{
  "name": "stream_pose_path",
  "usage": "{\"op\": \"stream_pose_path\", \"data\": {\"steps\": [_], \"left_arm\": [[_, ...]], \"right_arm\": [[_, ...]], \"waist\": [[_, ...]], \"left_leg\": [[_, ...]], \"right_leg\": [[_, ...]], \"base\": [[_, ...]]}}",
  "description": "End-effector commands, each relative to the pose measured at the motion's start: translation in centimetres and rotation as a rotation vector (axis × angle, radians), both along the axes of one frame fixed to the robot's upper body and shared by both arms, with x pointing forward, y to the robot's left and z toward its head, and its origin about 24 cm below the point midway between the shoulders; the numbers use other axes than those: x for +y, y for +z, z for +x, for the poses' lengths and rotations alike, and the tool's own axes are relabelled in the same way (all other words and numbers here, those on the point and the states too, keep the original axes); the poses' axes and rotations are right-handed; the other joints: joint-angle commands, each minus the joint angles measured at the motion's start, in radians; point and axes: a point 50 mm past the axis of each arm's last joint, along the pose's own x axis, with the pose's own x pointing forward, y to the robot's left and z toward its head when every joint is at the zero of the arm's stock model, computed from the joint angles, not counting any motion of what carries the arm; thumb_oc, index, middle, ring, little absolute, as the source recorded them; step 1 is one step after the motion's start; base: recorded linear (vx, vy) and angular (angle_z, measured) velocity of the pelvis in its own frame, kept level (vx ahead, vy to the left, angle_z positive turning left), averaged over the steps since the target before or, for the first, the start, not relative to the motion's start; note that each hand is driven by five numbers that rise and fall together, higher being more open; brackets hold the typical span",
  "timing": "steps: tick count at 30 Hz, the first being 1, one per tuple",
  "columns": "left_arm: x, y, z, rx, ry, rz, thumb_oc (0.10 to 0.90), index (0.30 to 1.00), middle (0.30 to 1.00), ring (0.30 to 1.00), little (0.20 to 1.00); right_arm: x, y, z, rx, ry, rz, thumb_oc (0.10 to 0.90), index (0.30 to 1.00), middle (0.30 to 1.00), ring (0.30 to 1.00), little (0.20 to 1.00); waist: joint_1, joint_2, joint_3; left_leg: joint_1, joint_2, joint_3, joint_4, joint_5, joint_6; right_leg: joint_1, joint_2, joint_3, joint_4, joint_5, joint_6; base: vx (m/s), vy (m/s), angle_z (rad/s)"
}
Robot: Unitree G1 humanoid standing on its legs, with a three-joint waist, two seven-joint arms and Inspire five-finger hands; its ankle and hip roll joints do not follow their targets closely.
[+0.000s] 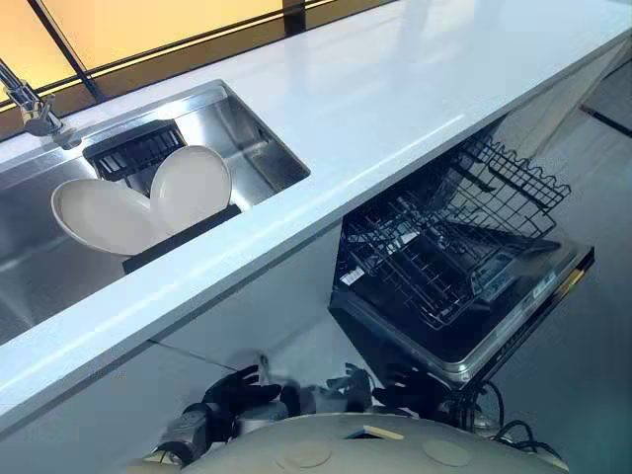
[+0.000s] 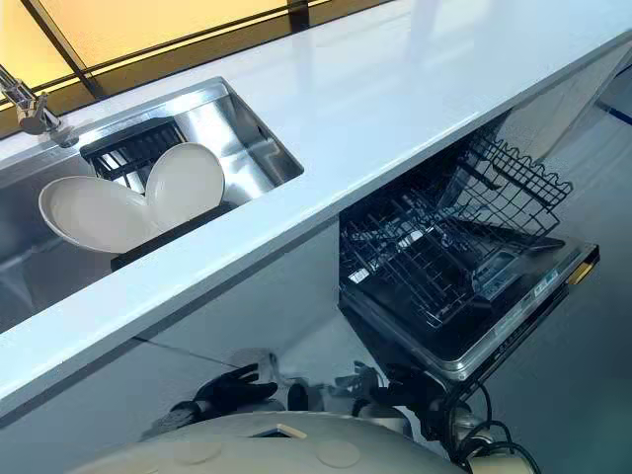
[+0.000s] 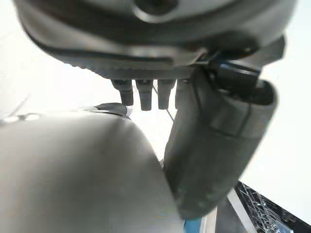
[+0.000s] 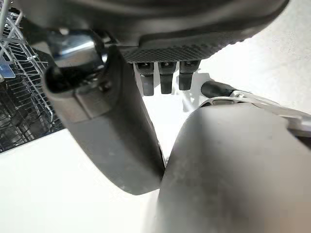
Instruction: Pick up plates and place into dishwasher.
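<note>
A long white countertop (image 1: 395, 99) runs diagonally from 8 o'clock to 1 o'clock. Set into it at 10 o'clock is a stainless steel sink (image 1: 252, 133) with a black slatted rack (image 1: 133, 150) inside. A chrome faucet (image 1: 30, 104) stands at the sink's 10 o'clock edge. Amber window panes (image 1: 148, 25) lie towards 12 o'clock.

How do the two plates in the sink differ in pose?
The left plate leans back more, showing as a wide oval; the right plate stands more upright and looks rounder. The right plate's rim overlaps the left plate's edge. The right plate is nearer the dishwasher than the left plate. Both are plain white, propped in the dark rack in the sink.
</note>
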Motion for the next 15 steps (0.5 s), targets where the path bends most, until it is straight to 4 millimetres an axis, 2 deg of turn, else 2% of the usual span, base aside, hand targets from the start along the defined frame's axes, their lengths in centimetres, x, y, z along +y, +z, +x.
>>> {"op": "stream_pose_path", "data": {"steps": [1,9,15], "left_arm": [[-0.2,0.11,0.89,-0.015,-0.063,0.003,0.8,0.9,0.9,0.9,0.9],[-0.21,0.12,0.9,-0.021,-0.05,0.001,0.8,0.9,0.9,0.9,0.9],[0.02,0.29,1.33,-0.07,0.052,0.006,0.8,0.9,0.9,0.9,0.9]], "right_arm": [[-0.14,0.23,0.96,-0.019,0.045,-0.008,0.8,0.9,0.9,0.9,0.9],[-0.14,0.22,0.93,-0.018,0.044,-0.009,0.8,0.9,0.9,0.9,0.9],[-0.12,0.19,0.85,-0.013,0.048,-0.008,0.8,0.9,0.9,0.9,0.9]], "waist": [[0.009,0.021,-0.01],[0.01,0.022,-0.009],[0.011,0.022,-0.011]], "left_leg": [[0.003,-0.008,0.034,0.053,-0.121,-0.015],[0.002,-0.008,0.034,0.051,-0.121,-0.016],[0.004,-0.009,0.03,0.048,-0.12,-0.016]], "right_leg": [[-0.08,-0.011,-0.005,0.095,-0.041,0.057],[-0.079,-0.011,-0.008,0.092,-0.041,0.057],[-0.077,-0.011,-0.009,0.091,-0.042,0.057]], "base": [[-0.18,-0.442,0.8],[0.0,0.0,0.0],[0.0,0.0,0.0]]}}
